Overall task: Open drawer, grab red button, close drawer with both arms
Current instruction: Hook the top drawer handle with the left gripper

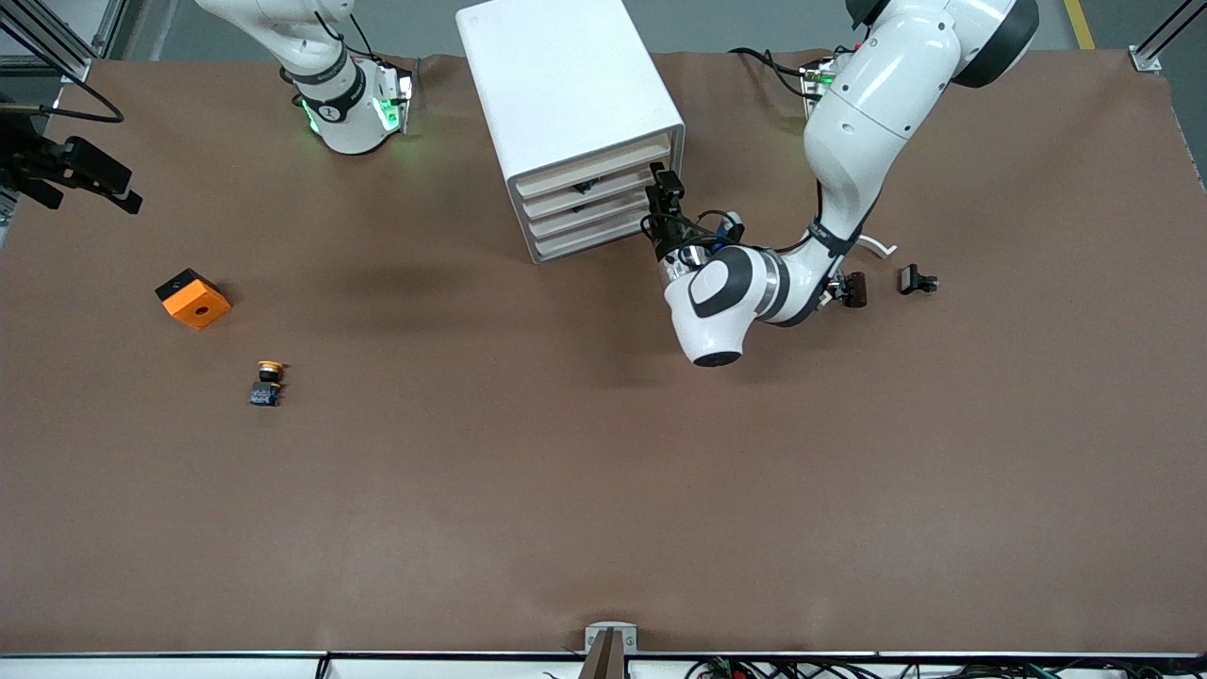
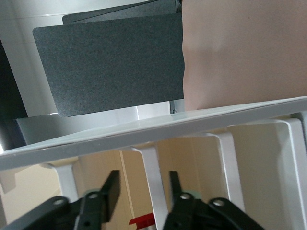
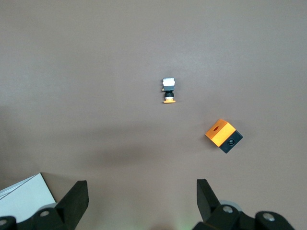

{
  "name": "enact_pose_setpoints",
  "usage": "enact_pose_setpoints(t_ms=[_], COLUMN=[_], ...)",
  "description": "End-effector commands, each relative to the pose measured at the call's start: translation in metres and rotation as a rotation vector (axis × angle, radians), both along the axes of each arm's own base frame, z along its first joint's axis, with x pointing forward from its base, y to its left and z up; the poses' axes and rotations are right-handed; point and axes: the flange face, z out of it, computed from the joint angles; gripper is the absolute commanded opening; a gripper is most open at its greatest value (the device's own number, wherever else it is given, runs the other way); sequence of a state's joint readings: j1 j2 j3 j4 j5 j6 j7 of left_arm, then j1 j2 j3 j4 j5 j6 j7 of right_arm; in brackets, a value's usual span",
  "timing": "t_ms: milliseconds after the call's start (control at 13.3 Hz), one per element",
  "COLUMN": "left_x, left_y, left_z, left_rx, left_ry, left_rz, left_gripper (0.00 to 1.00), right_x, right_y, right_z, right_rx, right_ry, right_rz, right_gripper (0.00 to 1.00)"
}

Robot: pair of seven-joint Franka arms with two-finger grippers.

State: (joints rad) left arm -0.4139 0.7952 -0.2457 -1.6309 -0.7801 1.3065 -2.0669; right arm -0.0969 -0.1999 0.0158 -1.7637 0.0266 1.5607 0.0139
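Left wrist view: left gripper is at the cabinet front, fingers straddling a white upright rib of a handle. Jaws partly in, not clamped yet: I see a gap on one side, the other pad is nearly on the rib. Nothing held. The drawer it's lined up on looks like an upper one of four; can't tell which. All four look shut.

Red-cap button: not visible in the open, prob. inside a drawer. Red sliver low between the fingers; can't tell what it is.

Right gripper waits up over the table at the right arm's end, jaws wide, empty. Below it are the yellow-cap button and orange cube, well apart from the left gripper.

Risks as I judge them:
- Off-centre grip, so the rib twists or slips out on the pull.
- Cabinet isn't visibly fixed, so it may slide w/ the pull instead of the drawer opening.
- Wrong drawer means no button.
- Right arm goes for the yellow-cap lookalike under it.
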Motion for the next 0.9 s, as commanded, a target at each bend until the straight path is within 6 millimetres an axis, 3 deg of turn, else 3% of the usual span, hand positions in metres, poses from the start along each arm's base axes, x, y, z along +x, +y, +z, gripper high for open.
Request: enact_pose_setpoints(t_ms=[0, 150, 375, 525, 600, 675, 825], left_x=[-0.009, -0.016, -0.021, -0.021, -0.023, -0.022, -0.018], left_y=[-0.009, -0.013, -0.019, -0.021, -0.023, -0.023, -0.021], left_z=[-0.002, -0.005, -0.013, -0.014, -0.015, -0.015, -0.015], left_rx=[0.015, 0.021, 0.027, 0.026, 0.027, 0.027, 0.029], left_ry=[0.028, 0.032, 0.027, 0.016, 0.018, 0.016, 0.007], left_rz=[-0.003, -0.017, -0.020, -0.017, -0.020, -0.020, -0.015], left_gripper=[0.41, 0.41, 0.39, 0.25, 0.17, 0.11, 0.10], right_x=[-0.004, -0.004, -0.002, 0.023, 0.024, 0.028, 0.041], right_y=[0.003, 0.004, 0.022, 0.044, 0.054, 0.060, 0.073], right_z=[0.006, 0.006, 0.014, -0.015, -0.012, -0.022, -0.034], right_rx=[0.004, 0.004, 0.002, 0.011, 0.010, 0.015, -0.004], right_ry=[-0.005, -0.002, 0.011, 0.075, 0.092, 0.115, 0.135], right_rz=[-0.008, -0.001, 0.026, 0.078, 0.106, 0.119, 0.144], right_gripper=[1.00, 1.00, 1.00, 1.00, 1.00, 1.00, 1.00])
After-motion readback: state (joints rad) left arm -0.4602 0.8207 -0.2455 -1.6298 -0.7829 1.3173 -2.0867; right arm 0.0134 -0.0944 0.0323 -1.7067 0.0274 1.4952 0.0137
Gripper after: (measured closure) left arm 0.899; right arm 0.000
